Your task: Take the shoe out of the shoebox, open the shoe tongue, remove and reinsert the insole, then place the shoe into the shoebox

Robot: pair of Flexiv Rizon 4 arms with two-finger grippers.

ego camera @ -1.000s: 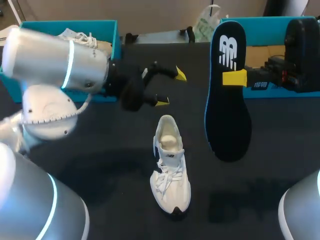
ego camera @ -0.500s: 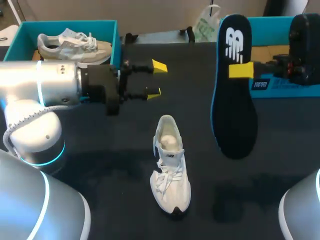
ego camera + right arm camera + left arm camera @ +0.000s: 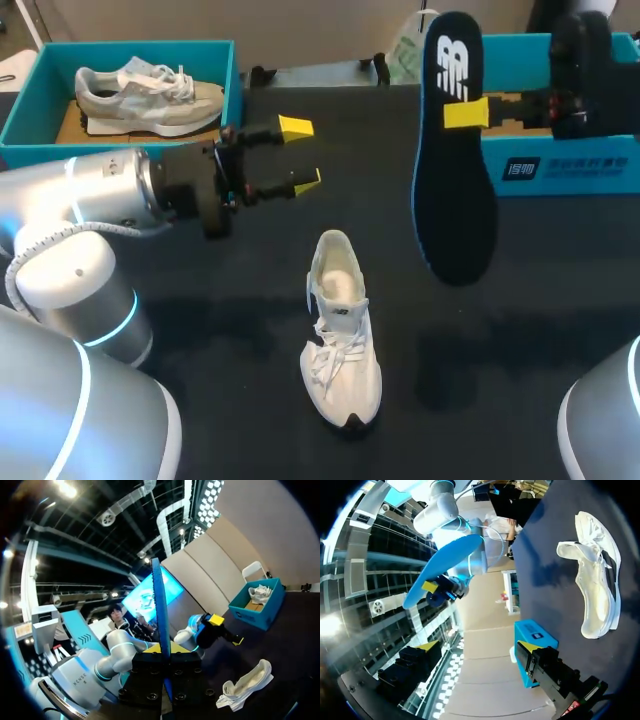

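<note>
Right jaws are closed on the insole [image 3: 452,150], pinching it across its upper third; it hangs upright in the air, well above the tabletop [image 3: 200,330] and apart from the shoe [image 3: 340,330]. Left jaws are wide open and empty, hovering near the shoe's heel. The shoe sits on its sole, collar gaping, nothing bracing it. Risks: the long free end can pivot in so narrow a pinch and miss the opening. Pushing in against an unheld shoe may slide or tip it, or buckle the insole at the collar. Bite depth is possibly shallow, since the far finger is hidden. The shoebox [image 3: 560,170] lies just behind.
</note>
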